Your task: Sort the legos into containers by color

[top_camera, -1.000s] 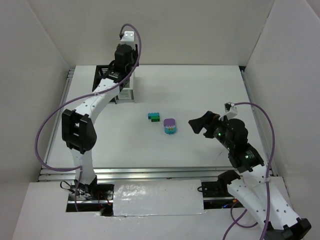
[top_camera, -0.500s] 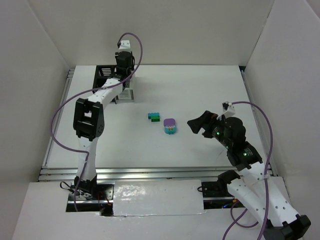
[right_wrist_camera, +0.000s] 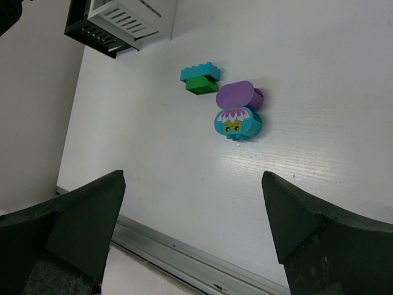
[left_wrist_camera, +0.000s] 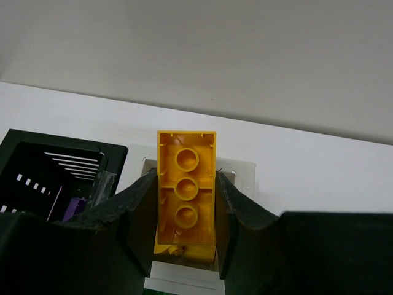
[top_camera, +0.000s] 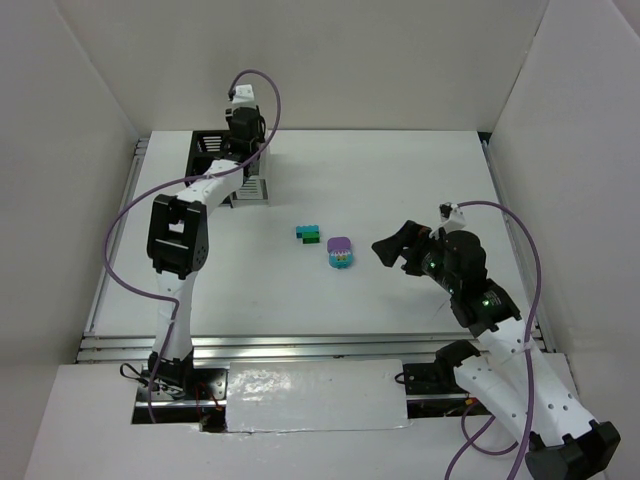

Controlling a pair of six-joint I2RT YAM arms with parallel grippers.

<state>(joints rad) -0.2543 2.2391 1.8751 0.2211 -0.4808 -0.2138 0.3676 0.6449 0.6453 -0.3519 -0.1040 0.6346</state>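
I hold the yellow brick (left_wrist_camera: 186, 161) clamped lengthwise in the left gripper (left_wrist_camera: 186, 206). The white bin (left_wrist_camera: 238, 168) lies directly below the brick.

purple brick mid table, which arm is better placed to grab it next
Right. The right gripper hangs open and empty close to the purple brick, while the left gripper is at the far bins, shut on a yellow brick.

Two bins (top_camera: 203, 140) (top_camera: 253, 188), two lego stacks (top_camera: 309, 234) (top_camera: 340, 251), one brick (left_wrist_camera: 186, 196)
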